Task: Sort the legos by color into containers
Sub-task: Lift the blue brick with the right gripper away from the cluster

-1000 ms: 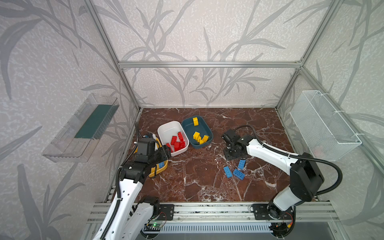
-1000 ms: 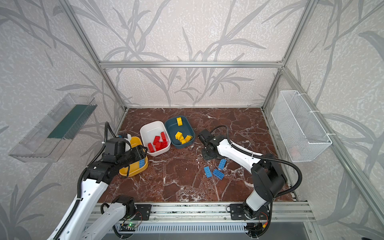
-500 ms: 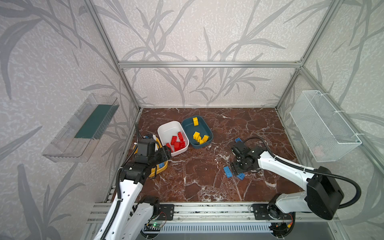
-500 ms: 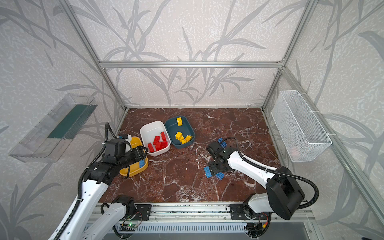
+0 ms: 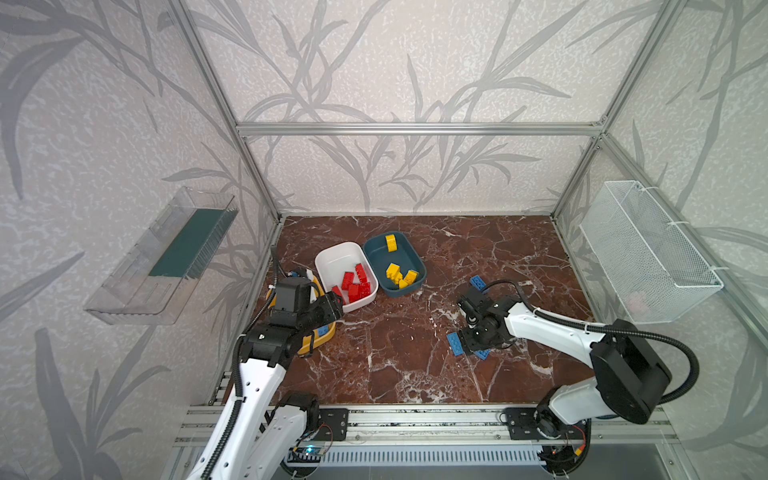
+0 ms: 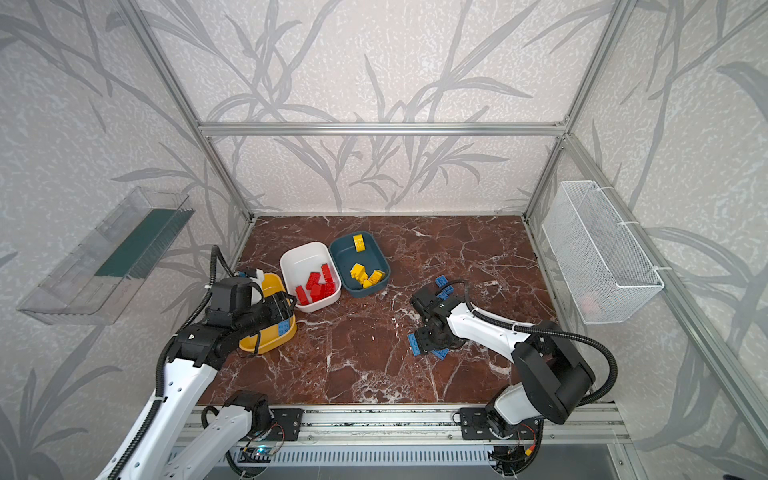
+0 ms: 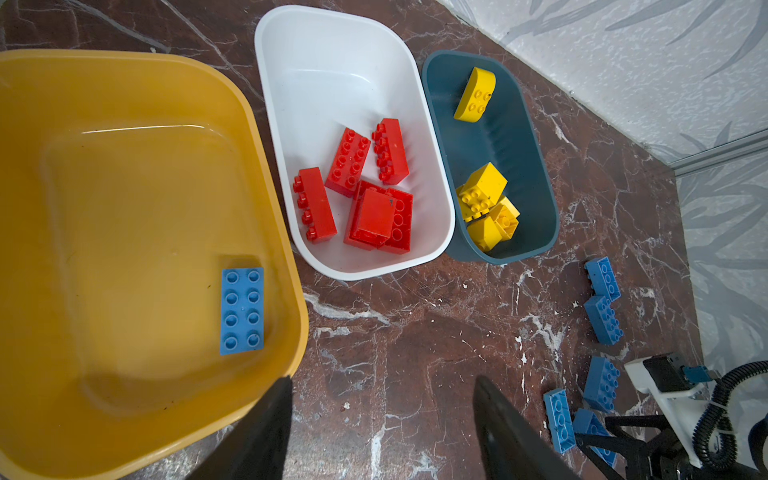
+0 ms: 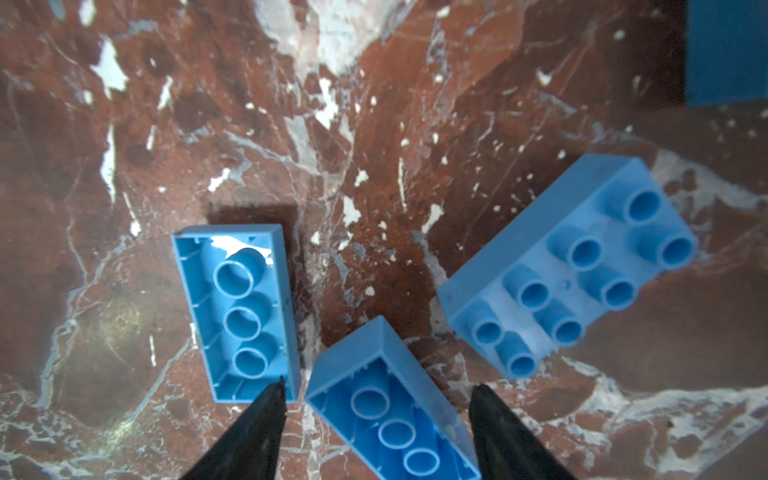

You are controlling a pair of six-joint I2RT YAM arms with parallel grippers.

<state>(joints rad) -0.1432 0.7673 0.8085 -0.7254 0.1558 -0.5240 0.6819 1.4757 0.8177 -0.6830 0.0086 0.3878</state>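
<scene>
My right gripper (image 8: 376, 399) is open and low over the floor, its jaws on either side of an upturned blue lego (image 8: 390, 415). Two more blue legos (image 8: 237, 311) (image 8: 569, 266) lie beside it. In both top views this gripper (image 5: 469, 345) (image 6: 424, 345) sits over that blue cluster (image 5: 455, 344). My left gripper (image 7: 380, 399) is open and empty beside the yellow container (image 7: 124, 208), which holds one blue lego (image 7: 242, 311). The white container (image 7: 332, 41) holds red legos (image 7: 349, 162). Yellow legos (image 7: 484, 195) lie in the teal container (image 7: 498, 137).
Two further blue legos (image 7: 602, 276) (image 7: 604, 318) lie on the marble floor behind the right gripper. A white wire basket (image 5: 648, 253) hangs on the right wall and a clear tray (image 5: 166, 257) on the left wall. The left arm covers much of the yellow container (image 5: 309, 343).
My right gripper has moved toward the front and down over the blue legos, and its jaws have gone from shut to open. The left arm has not moved.
</scene>
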